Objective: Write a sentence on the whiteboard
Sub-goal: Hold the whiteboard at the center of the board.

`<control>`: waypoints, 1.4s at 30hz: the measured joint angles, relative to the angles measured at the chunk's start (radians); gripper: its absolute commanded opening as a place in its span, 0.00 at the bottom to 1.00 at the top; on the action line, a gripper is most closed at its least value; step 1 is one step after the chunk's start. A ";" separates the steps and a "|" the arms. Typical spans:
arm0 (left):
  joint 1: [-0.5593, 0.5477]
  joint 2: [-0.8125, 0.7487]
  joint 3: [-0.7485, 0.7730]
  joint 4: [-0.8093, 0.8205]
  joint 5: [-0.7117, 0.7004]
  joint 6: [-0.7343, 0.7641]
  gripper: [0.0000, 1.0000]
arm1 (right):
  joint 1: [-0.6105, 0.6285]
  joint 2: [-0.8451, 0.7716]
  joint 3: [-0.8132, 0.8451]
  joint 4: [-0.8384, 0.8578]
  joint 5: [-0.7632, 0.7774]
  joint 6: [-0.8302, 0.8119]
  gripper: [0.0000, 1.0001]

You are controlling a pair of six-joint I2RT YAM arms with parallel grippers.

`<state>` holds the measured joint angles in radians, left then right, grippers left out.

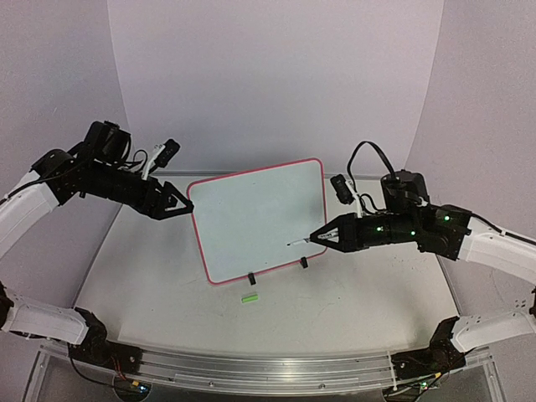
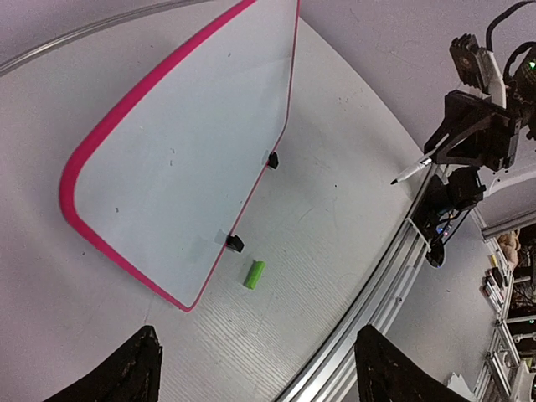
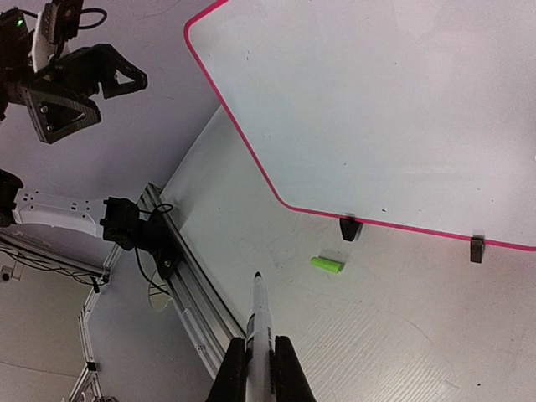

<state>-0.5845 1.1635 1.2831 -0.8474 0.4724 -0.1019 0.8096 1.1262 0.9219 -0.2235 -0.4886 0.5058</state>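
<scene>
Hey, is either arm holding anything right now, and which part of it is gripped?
The right gripper is shut on the marker, gripping its barrel, tip sticking out front. The left gripper is open and empty.

- 1 whiteboard [image 1: 255, 218] with a red-pink frame.
- 2 black clip feet [image 1: 251, 277] on its lower edge.
- 1 marker [image 1: 299, 242], uncapped.
- 1 green cap [image 1: 249, 296], lying loose.
- 2 arms, each with 1 gripper: left gripper [image 1: 182, 203] and right gripper [image 1: 316, 238].
- 1 table [image 1: 352, 301].

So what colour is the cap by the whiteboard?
The cap is bright green, clearest in the left wrist view.
</scene>
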 measured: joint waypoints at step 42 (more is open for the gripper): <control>0.391 0.072 -0.209 0.388 0.309 0.080 0.79 | 0.143 0.435 0.311 0.332 0.158 -0.061 0.00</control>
<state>-0.1931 1.2359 1.0744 -0.4591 0.7810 -0.0222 0.9527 1.5612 1.2333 0.1082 -0.3303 0.4443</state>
